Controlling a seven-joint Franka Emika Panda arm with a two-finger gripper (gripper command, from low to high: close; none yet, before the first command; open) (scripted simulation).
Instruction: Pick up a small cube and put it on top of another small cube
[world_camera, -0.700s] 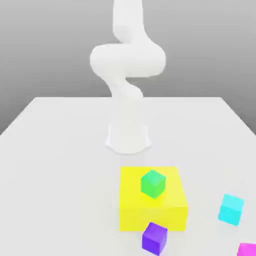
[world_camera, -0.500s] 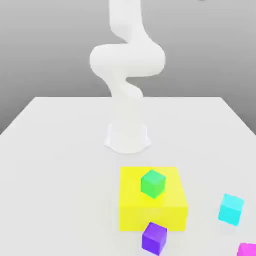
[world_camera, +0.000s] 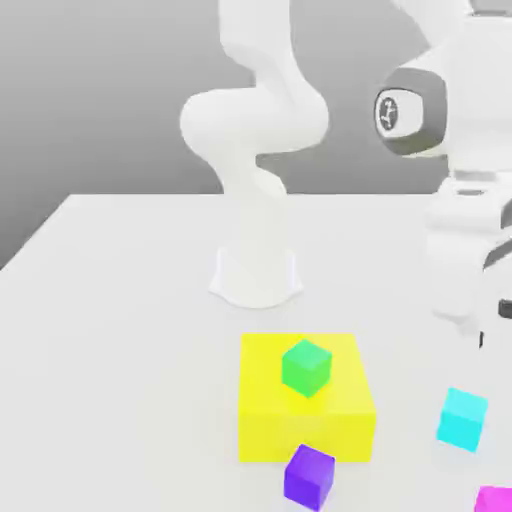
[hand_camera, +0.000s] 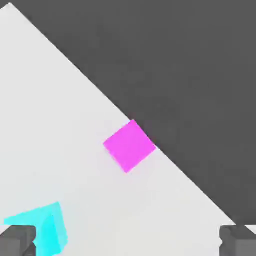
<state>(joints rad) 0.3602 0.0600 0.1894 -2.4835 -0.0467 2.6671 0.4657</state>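
Jaws (hand_camera: 128, 240) are seen spread wide in the hand view, with one fingertip (hand_camera: 17, 239) at each lower corner and nothing held between them. From largest to smallest, one white counter (world_camera: 120, 330) is seen, then one arm (world_camera: 460, 180) lowered at the exterior view's right, one big yellow block (world_camera: 305, 400), and four small cubes: one green cube (world_camera: 305, 367) resting on the yellow block, one cyan cube (world_camera: 463, 418) on the counter well to the block's right, one purple cube (world_camera: 308, 477) just in front of the block, and one magenta cube (world_camera: 494, 499) near the counter's edge. The cyan cube is caught off to one side of the jaws, beside one fingertip, so it could be clipped or pushed aside on descent unless the jaws are centred first.
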